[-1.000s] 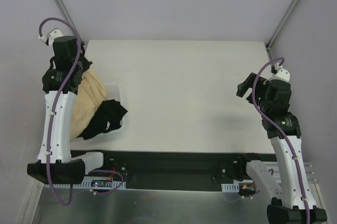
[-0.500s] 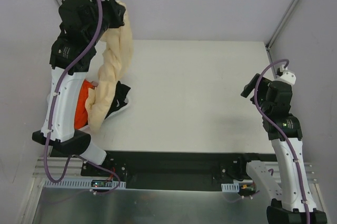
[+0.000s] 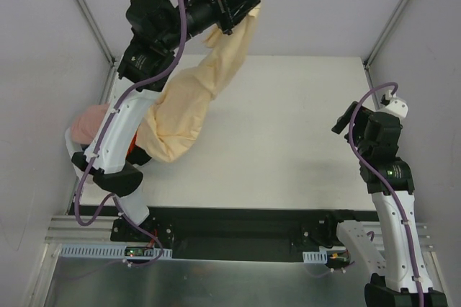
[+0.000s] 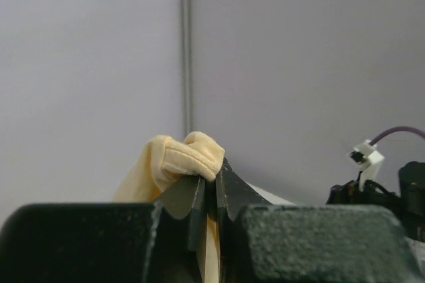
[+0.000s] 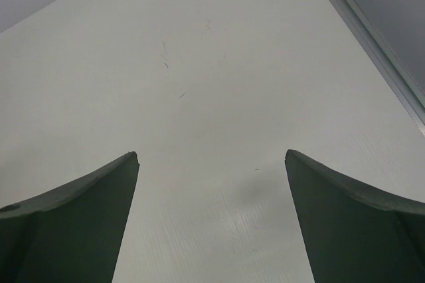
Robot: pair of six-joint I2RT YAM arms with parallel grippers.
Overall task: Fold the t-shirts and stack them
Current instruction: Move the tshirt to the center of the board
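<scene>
Left claw (image 4: 211,183) clamped on pale yellow-beige cloth t-shirt (image 3: 191,98), held high above white desk (image 3: 288,141). Top view alone shows dusty pink t-shirt (image 3: 88,123) at left. Right claw (image 5: 211,157) apart over desk.

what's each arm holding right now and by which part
The left gripper is shut on a bunched fold of the pale yellow t-shirt, hanging below. The right gripper is open, holding nothing.

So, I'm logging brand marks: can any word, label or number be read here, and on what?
None can be read.
The yellow shirt shows no print or tag.
The table bears only faint scuffs.
Any print on the left arm or right arm is too small to tell.
</scene>
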